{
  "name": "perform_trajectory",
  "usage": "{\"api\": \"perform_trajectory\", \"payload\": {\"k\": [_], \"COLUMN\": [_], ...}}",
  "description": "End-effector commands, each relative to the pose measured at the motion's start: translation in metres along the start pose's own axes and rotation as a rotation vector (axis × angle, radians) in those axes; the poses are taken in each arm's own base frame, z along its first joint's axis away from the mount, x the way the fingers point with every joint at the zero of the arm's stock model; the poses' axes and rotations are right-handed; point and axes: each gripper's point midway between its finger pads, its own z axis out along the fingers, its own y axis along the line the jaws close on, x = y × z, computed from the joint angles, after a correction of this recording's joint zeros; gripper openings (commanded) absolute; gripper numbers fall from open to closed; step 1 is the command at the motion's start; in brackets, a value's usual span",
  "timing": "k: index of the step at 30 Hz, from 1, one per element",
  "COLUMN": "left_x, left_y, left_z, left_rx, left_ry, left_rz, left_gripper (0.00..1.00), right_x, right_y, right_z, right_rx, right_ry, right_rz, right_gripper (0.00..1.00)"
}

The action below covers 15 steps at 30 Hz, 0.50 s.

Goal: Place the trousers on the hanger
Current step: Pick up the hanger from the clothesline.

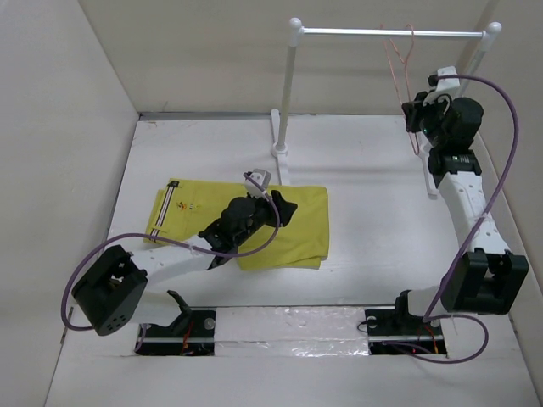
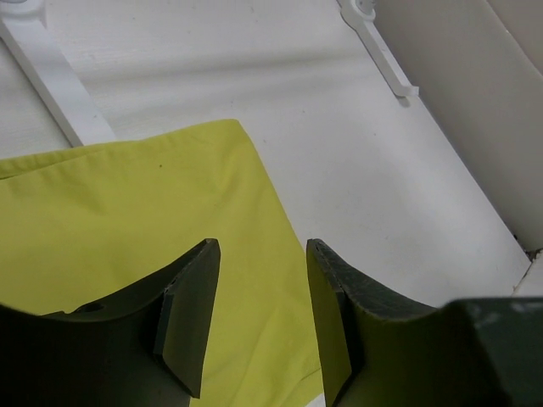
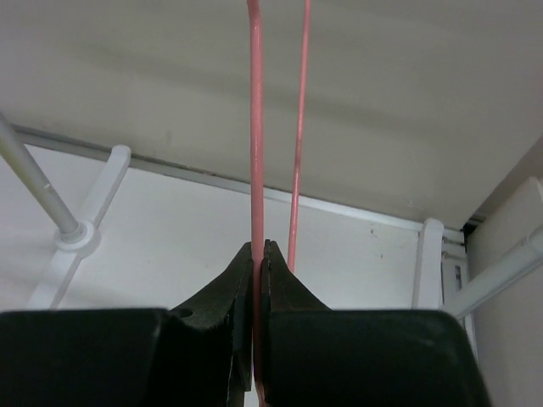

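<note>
Directly beneath the left gripper [image 2: 261, 248] lie the trousers [image 2: 110, 220], folded flat on the table [image 2: 356, 170]. Their side edge runs just under the gap between the jaws, which stand wide apart with nothing between them. Whether the fingertips touch the cloth I cannot tell. Between the right gripper's [image 3: 258, 251] jaws runs one wire of the hanger [image 3: 254, 127], pinched tight, with the second wire just beyond the tips to one side. Above those jaws the hanger's hook reaches the rail [image 1: 390, 33], whose white posts stand at the table's far side.
</note>
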Motion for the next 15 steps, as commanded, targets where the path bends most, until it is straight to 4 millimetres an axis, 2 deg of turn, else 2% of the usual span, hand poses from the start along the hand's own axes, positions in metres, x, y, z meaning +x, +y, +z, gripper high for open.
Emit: {"api": "perform_trajectory", "payload": {"k": [1, 2, 5, 6, 8, 9, 10, 12, 13, 14, 15], "left_x": [-0.045, -0.048, -0.062, -0.063, -0.077, -0.073, -0.089, -0.087, -0.103, -0.103, -0.094], "left_y": [-0.036, -0.040, -0.057, -0.064, -0.080, -0.088, -0.098, -0.103, -0.110, -0.115, -0.111], "left_z": [-0.002, -0.002, -0.004, -0.004, -0.003, 0.000, 0.003, 0.013, 0.018, 0.022, 0.035], "left_rx": [0.111, 0.124, 0.174, 0.190, 0.202, 0.209, 0.209, 0.188, 0.183, 0.181, 0.156], "left_ry": [-0.103, -0.111, -0.134, -0.132, -0.169, -0.161, -0.190, -0.169, -0.199, -0.194, -0.167], "left_rz": [0.008, 0.001, -0.016, -0.014, -0.016, -0.001, -0.003, 0.018, 0.015, 0.023, 0.032], "left_gripper": [0.44, 0.44, 0.45, 0.45, 0.46, 0.46, 0.46, 0.47, 0.48, 0.49, 0.50], "right_x": [-0.005, 0.008, 0.027, 0.045, 0.066, 0.085, 0.095, 0.114, 0.134, 0.143, 0.151], "right_y": [-0.006, -0.005, 0.009, 0.020, 0.031, 0.030, 0.043, 0.048, 0.061, 0.066, 0.072], "right_z": [-0.010, -0.015, -0.020, -0.021, -0.023, -0.029, -0.031, -0.038, -0.045, -0.048, -0.052], "right_rx": [0.092, 0.103, 0.118, 0.128, 0.143, 0.196, 0.192, 0.232, 0.217, 0.215, 0.208], "right_ry": [-0.065, -0.053, -0.036, -0.006, 0.040, 0.076, 0.095, 0.125, 0.163, 0.178, 0.195], "right_rz": [0.041, 0.068, 0.098, 0.131, 0.144, 0.145, 0.147, 0.166, 0.170, 0.167, 0.167], "right_gripper": [0.00, 0.00, 0.00, 0.00, 0.00, 0.00, 0.00, 0.00, 0.00, 0.00, 0.00]}}
